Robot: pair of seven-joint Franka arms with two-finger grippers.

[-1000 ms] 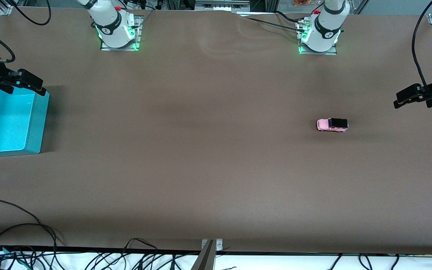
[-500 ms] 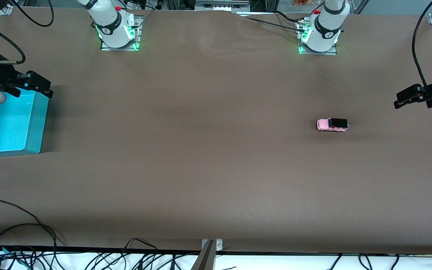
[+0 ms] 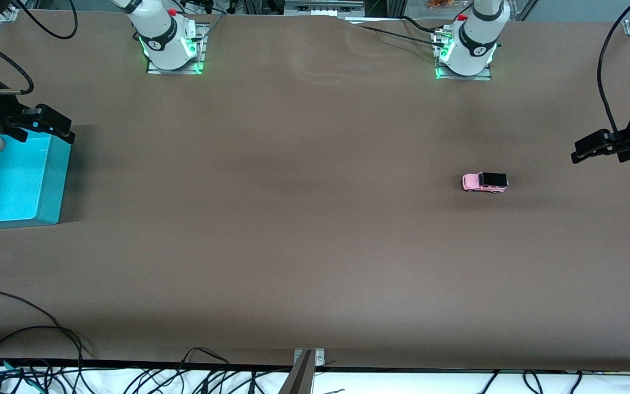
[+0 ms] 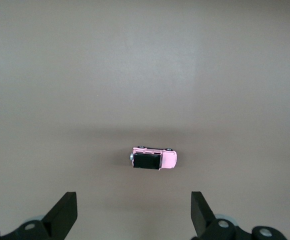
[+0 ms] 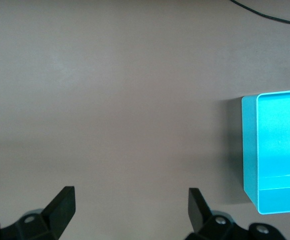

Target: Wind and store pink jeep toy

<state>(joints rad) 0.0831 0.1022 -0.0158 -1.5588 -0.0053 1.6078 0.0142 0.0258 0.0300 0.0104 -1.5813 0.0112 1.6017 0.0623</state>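
The pink jeep toy (image 3: 484, 182) stands on its wheels on the brown table, toward the left arm's end. It also shows in the left wrist view (image 4: 154, 158), black roof up. My left gripper (image 3: 588, 149) hangs open and empty over the table at the left arm's end, apart from the jeep; its own view (image 4: 133, 212) shows the jaws wide apart with bare table between them. My right gripper (image 3: 52, 125) is open and empty over the table beside the cyan bin (image 3: 55, 180); its own view (image 5: 130, 205) shows only table between the jaws.
The cyan bin, open-topped with nothing showing inside, stands at the right arm's end of the table and shows in the right wrist view (image 5: 250, 150). Both arm bases (image 3: 170, 46) (image 3: 465, 52) stand along one table edge. Loose cables (image 3: 30, 350) lie at the edge nearest the front camera.
My left gripper has dropped slightly and edged toward the jeep. My right gripper has shifted a little over the table beside the bin. The jeep has not moved.
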